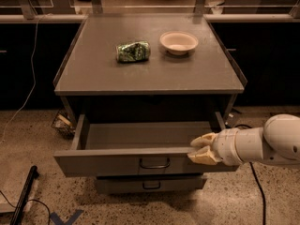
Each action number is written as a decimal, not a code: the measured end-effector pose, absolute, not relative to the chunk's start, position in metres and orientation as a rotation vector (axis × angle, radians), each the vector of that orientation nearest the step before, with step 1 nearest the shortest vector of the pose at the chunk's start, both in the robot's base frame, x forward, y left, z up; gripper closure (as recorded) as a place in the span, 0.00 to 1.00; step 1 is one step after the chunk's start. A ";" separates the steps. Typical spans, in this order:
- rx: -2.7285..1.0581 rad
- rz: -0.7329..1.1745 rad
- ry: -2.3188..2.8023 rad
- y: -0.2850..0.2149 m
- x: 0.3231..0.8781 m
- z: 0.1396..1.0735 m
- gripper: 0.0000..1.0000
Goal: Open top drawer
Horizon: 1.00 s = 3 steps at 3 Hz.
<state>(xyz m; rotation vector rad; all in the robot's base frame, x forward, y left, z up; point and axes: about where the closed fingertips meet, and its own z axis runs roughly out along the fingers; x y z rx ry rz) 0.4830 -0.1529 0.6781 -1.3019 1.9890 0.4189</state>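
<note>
Top drawer (117, 161) open, held by gripper (196, 150)
Front edge is clamped between the fingers (206, 138) at 4 o'clock; bowl (178, 42) and green packet (133, 51) are seen at 12 o'clock

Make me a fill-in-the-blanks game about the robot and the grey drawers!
The top drawer is pulled ____.
The gripper is at its front, to the ____ of the handle.
The lower drawer is ____.
The bowl has ____ in it.
Missing words: open, right, shut, nothing.
</note>
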 end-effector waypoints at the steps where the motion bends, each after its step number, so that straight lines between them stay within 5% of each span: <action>1: -1.302 0.419 1.989 -0.153 0.483 0.678 0.61; 3: -1.302 0.419 1.989 -0.153 0.483 0.678 1.00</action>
